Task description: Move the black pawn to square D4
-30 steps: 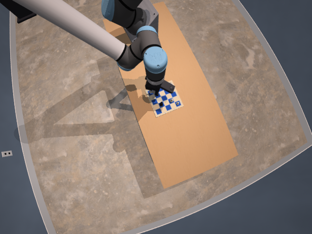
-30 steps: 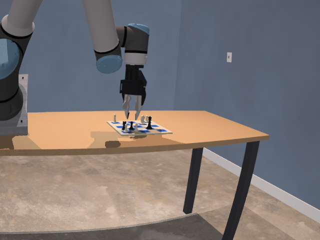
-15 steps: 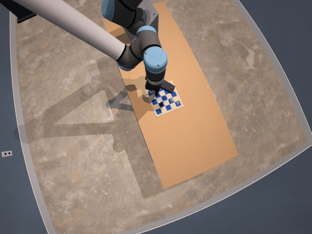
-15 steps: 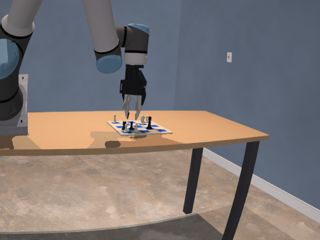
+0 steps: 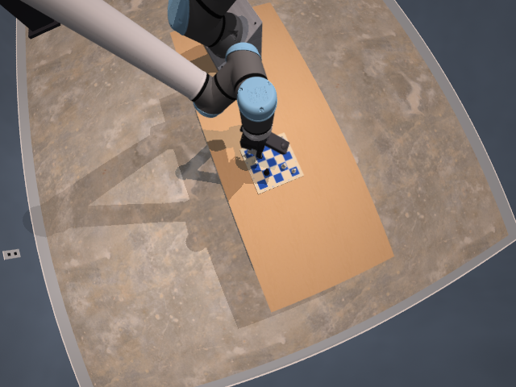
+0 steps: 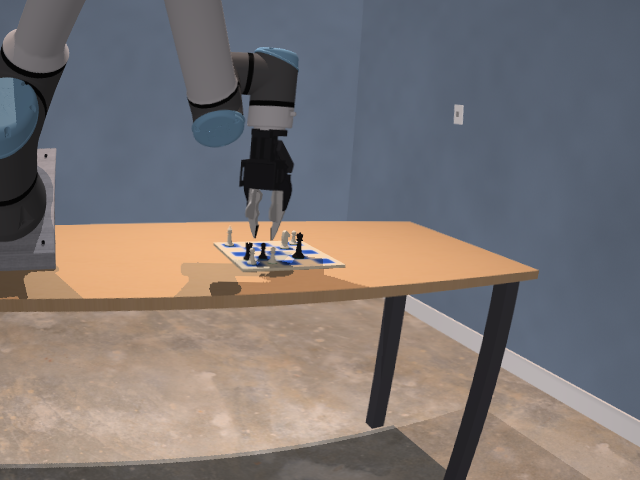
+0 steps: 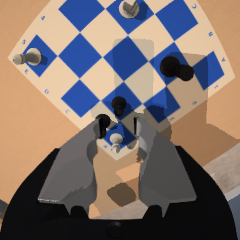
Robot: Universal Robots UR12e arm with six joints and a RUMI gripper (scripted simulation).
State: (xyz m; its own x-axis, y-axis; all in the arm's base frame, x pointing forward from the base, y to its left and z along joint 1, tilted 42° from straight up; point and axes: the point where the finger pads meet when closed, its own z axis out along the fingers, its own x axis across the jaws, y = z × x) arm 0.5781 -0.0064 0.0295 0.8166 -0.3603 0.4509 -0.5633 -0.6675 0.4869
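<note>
Hovering over the board, pincer parted and unloaded: pawn not yet taken

You have the pincer (image 5: 260, 155) (image 6: 264, 237) (image 7: 118, 119) pointing down above the chessboard (image 5: 258, 192) (image 6: 338, 266) (image 7: 223, 85), which lies on the tabletop (image 5: 308, 233) (image 6: 372, 242) (image 7: 30, 150). Its fingers stand a modest gap apart, with nothing held between them. The black pawn (image 6: 263, 251) (image 7: 118, 105) is upright on a blue square, just ahead of the fingertips in the wrist view; the top view does not show it clearly.

Handling assessment: expect the pawn to be light, rigid and possibly slick, with a rounded head that offers poor purchase. You should grip the narrower body below the head, pads level on both sides, and lift straight up. A high pinch could tip it or let it slip.

Clearance is the principal concern. A dark piece (image 6: 248, 250) (image 7: 103, 121) sits very near one fingertip in the wrist view, and a pale piece (image 7: 116, 140) stands close by. The black king (image 5: 266, 171) (image 6: 298, 250) (image 7: 170, 66) appears farther off. You should centre over the pawn before descending and avoid opening wide among its neighbours.

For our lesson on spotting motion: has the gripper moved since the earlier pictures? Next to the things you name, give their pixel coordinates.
No. In the exterior view the gripper (image 5: 259, 155) (image 6: 264, 236) (image 7: 118, 119) hangs over the same part of the chessboard (image 5: 299, 173) (image 6: 338, 265) (image 7: 227, 76) as before.
</note>
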